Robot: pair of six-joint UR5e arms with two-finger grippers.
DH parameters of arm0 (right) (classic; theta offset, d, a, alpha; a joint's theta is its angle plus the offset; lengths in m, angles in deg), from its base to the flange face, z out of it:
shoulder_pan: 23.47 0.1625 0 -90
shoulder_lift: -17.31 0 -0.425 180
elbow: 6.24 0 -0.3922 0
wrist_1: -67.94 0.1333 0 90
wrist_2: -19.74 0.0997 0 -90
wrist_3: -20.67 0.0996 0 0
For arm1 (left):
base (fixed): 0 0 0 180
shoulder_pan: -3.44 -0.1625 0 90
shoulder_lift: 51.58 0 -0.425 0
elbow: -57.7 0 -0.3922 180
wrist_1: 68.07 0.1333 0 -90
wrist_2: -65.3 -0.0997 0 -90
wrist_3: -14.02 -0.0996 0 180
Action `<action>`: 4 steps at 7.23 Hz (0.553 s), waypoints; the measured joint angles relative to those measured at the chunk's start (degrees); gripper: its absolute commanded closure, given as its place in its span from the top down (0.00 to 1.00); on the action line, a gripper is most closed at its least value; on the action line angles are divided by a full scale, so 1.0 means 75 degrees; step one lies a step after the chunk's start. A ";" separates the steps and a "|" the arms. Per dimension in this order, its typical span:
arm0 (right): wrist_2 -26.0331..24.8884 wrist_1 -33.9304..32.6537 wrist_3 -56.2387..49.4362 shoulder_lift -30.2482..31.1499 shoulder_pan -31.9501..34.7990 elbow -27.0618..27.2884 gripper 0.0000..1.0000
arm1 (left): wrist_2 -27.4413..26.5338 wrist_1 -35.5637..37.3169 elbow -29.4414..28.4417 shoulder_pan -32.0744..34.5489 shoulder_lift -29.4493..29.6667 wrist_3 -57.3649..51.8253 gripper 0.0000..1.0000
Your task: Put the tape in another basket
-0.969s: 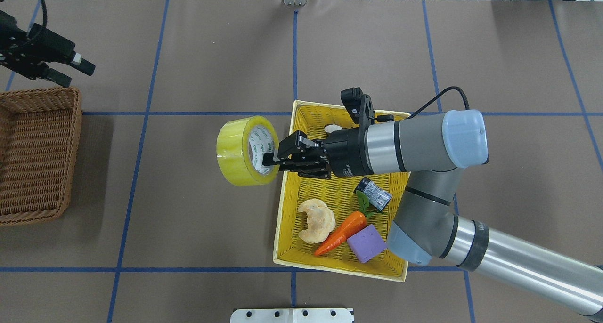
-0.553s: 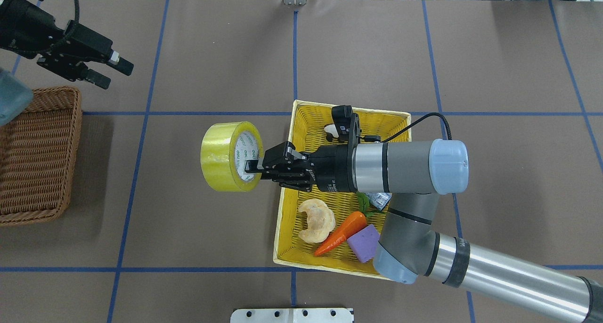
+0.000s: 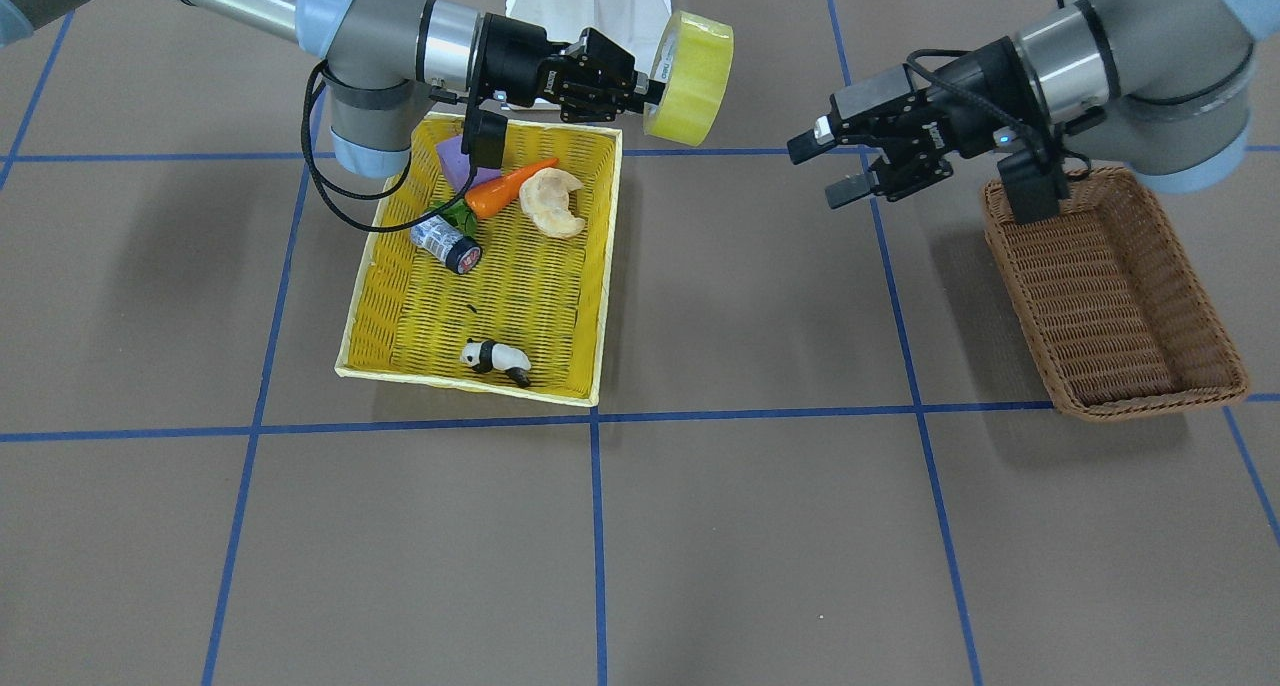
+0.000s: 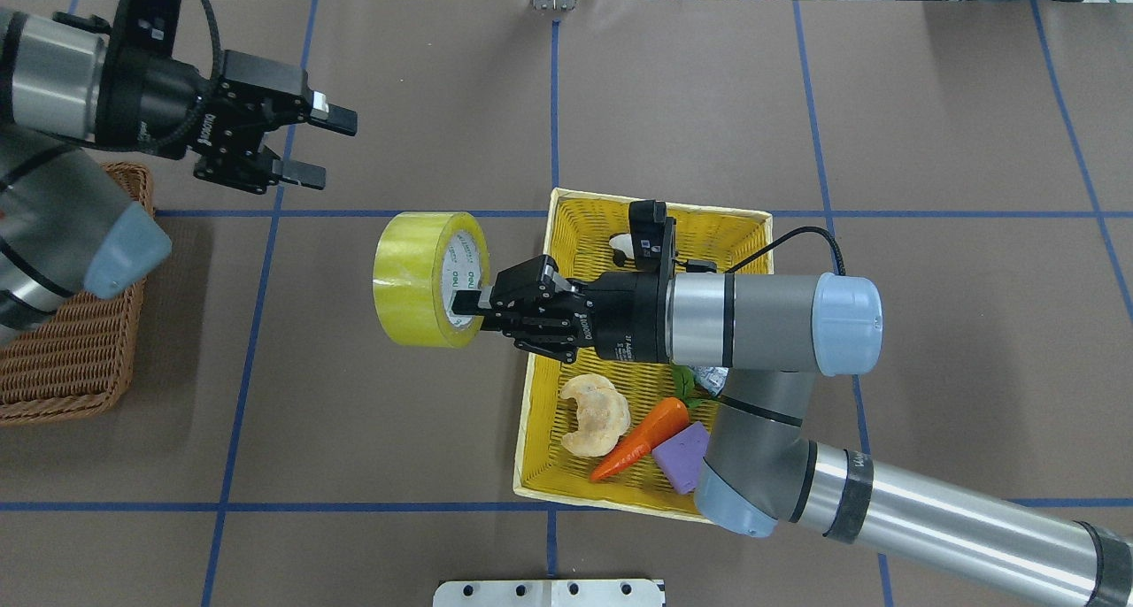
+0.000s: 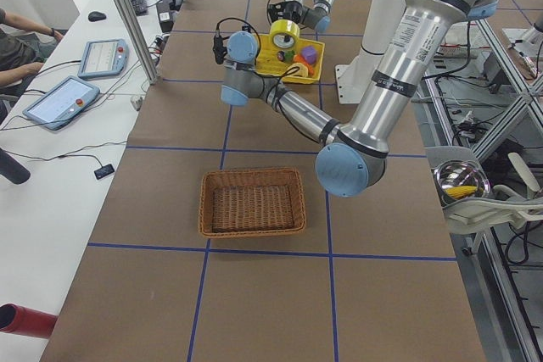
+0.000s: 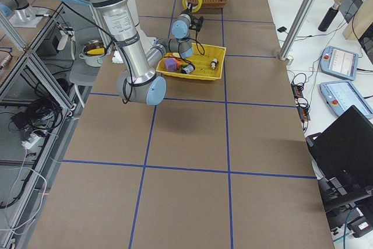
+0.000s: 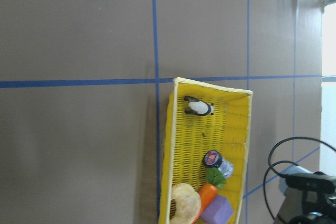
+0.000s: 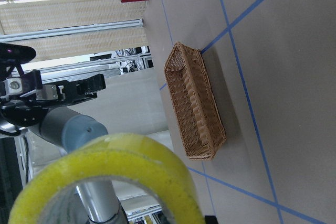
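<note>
The yellow tape roll [image 4: 416,275] hangs in the air just left of the yellow basket. My right gripper [image 4: 465,302] is shut on the tape's wall, with one finger inside the white core. The tape also shows in the front view [image 3: 695,66] and fills the bottom of the right wrist view [image 8: 105,166]. My left gripper [image 4: 327,149] is open and empty, up and to the left of the tape, and it points toward the tape. The front view also shows the left gripper [image 3: 822,173]. The brown wicker basket [image 4: 53,377] sits empty at the table's left edge, partly under my left arm.
The yellow basket [image 4: 531,412] holds a carrot [image 4: 642,434], a bread piece [image 4: 595,412], a purple block [image 4: 682,452], a small dark cylinder [image 3: 447,243] and a panda toy [image 3: 495,358]. Bare brown table lies between the two baskets.
My left arm has swung in from the left edge toward the tape, with its gripper open. My right gripper has carried the tape a little further left.
</note>
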 measured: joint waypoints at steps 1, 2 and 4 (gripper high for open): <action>-0.0084 0.0195 0.0150 -0.0002 -0.0003 -0.0055 0.00 | -0.0624 -0.0917 -0.0126 -0.0309 0.0001 0.1017 0.98; -0.0144 0.0410 0.0346 -0.0003 -0.0004 -0.0113 0.00 | -0.0873 -0.1510 -0.0183 -0.0426 -0.0003 0.1690 0.98; -0.0266 0.0974 0.0603 -0.0027 -0.0043 -0.0388 0.00 | -0.1005 -0.2508 -0.0240 -0.0504 0.0000 0.2582 0.97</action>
